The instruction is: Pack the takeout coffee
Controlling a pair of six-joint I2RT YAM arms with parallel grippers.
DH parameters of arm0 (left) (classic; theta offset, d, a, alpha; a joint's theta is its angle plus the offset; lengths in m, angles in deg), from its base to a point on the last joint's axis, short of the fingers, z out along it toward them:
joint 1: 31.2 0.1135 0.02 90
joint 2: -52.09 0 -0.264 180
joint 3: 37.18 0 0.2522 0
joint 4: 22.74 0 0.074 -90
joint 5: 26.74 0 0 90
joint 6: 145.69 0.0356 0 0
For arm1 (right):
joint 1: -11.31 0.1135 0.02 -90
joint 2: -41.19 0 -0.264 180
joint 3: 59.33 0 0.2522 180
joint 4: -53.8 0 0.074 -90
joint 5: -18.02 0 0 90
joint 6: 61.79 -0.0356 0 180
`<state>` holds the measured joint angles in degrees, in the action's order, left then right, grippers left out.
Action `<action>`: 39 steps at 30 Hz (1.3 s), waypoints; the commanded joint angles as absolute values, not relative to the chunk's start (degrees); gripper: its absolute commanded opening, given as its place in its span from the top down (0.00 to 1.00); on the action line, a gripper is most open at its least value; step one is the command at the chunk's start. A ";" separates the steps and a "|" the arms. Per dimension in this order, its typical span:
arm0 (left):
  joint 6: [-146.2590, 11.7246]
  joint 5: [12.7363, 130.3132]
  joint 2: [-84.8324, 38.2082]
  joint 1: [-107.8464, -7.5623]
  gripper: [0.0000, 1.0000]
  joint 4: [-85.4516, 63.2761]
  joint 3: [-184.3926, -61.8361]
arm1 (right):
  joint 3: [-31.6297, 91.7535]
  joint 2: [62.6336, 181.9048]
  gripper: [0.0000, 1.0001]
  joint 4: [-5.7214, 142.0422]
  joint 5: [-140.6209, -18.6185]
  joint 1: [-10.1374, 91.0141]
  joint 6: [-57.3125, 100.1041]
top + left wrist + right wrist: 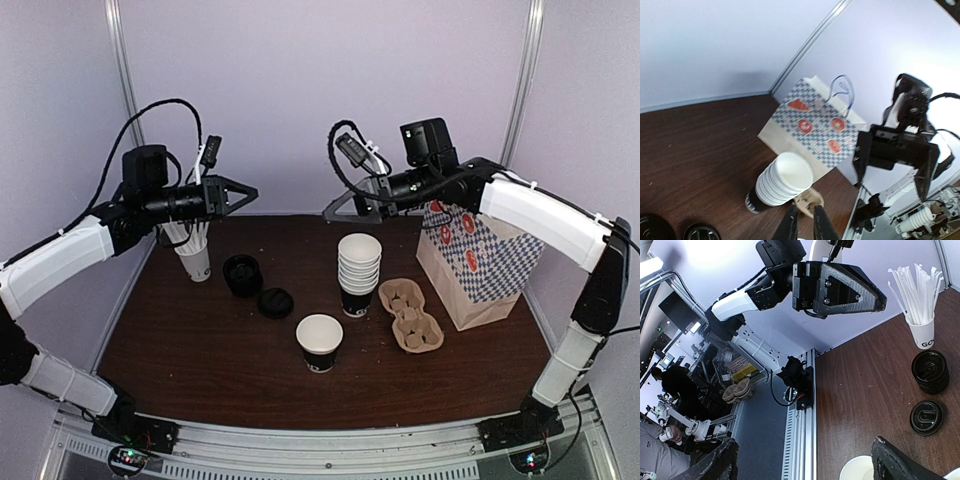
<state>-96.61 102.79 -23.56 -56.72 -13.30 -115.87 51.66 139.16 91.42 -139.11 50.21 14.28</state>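
- I see my left gripper (248, 190) at eleven o'clock, fingers nearly pinched together, empty;
- right gripper (807, 460) spread wide;
- takeout coffee (319, 342) open-topped, seven o'clock from cup stack (359, 272).

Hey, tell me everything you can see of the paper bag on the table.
The paper bag stands upright at the right rear of the brown table. It looks like thin paper: blue-and-white checks with red emblems above, a plain tan band at the bottom. The left wrist view shows a blue loop handle on top. The right arm crosses over it in the top view, hiding its mouth. A cardboard cup carrier lies close beside its base; whether they touch cannot be told.
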 commanded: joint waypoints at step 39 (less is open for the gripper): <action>-51.91 68.51 -82.69 -67.21 0.02 63.39 -176.90 | 26.75 110.68 0.09 126.72 -122.12 37.05 59.69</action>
